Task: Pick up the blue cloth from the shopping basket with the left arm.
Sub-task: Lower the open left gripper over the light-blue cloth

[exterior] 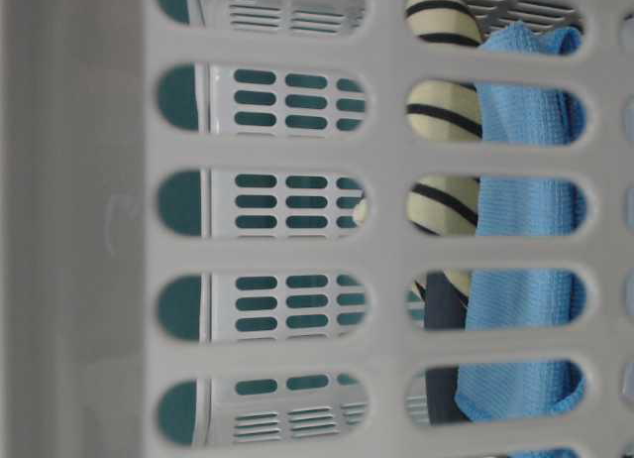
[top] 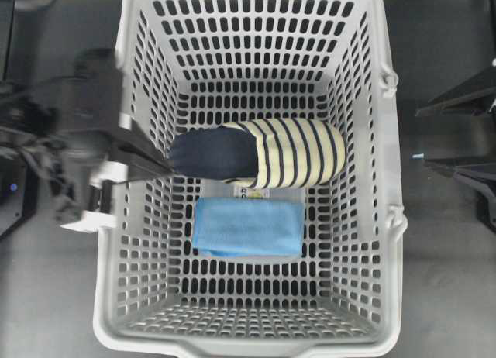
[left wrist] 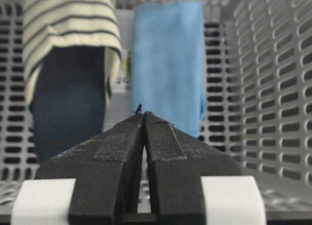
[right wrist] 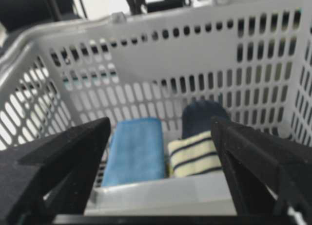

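In the middle of the overhead view stands the large light grey plastic shopping basket (top: 372, 141) with slotted walls and floor, filling most of the frame. On its floor, just below centre, lies the light sky-blue cloth (top: 248, 227), folded into a neat flat rectangle. Just above it in the frame, lying crosswise, is the navy and cream striped slipper (top: 260, 153), with a small white label (top: 256, 193) peeping out between the two.

At the left of that view the black left arm (top: 74, 133) is blurred, and its left gripper (top: 159, 163) reaches over the basket's left rim, its tip close to the slipper's navy heel. From the left wrist view its jaws are clenched together on nothing, pointing between slipper and cloth, with the cloth in the upper middle of the frame, untouched.

At the right edge the right gripper (right wrist: 161, 137) hangs outside the basket, its jaws spread wide and bare.
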Tool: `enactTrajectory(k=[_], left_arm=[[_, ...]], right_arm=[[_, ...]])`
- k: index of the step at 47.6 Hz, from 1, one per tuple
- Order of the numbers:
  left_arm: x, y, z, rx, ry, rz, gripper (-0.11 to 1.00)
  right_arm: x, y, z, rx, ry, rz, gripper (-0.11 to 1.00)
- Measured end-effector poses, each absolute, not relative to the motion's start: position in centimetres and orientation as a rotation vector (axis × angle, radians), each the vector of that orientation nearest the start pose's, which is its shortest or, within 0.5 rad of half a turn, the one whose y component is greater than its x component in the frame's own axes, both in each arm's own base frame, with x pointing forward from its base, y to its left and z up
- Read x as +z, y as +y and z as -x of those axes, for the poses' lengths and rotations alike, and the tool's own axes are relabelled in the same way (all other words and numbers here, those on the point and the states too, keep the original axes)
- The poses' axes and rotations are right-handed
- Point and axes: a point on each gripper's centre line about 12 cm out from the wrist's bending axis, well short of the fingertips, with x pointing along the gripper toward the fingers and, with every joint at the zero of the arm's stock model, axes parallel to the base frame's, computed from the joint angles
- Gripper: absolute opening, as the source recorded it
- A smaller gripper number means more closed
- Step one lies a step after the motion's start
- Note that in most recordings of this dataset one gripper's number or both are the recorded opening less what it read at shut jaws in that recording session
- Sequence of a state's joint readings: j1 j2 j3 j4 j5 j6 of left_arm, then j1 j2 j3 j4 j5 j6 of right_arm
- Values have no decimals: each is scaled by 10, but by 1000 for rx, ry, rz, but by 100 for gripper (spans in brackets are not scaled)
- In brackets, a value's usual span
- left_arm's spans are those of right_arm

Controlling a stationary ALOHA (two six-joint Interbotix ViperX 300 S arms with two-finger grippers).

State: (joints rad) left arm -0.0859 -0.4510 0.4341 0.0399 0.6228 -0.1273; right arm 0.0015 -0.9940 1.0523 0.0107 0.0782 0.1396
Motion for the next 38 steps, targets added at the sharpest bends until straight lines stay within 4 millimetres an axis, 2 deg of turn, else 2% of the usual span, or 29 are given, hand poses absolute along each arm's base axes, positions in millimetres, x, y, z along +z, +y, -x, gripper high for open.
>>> enactTrajectory(k=[11, 13, 16, 24, 28, 31, 38], left_arm=[[356, -28, -349, -18, 688, 79, 1], [355, -28, -353, -15, 705, 80, 5], [353, -28, -360, -11, 736, 79, 18], [340, -31, -380, -9, 806, 69, 69], [334, -35, -393, -16, 824, 62, 87], [330, -38, -402, -18, 837, 59, 91], [314, -49, -424, -34, 889, 46, 90]], right_arm=[[308, 0, -198, -8, 130, -150, 75], [308, 0, -198, -9, 130, -150, 75], [308, 0, -198, -11, 130, -150, 75], [308, -1, -198, -15, 130, -151, 75], [308, -1, -198, -15, 130, -152, 75], [306, -1, -198, -15, 133, -152, 75], [302, -1, -198, -16, 139, -154, 75]])
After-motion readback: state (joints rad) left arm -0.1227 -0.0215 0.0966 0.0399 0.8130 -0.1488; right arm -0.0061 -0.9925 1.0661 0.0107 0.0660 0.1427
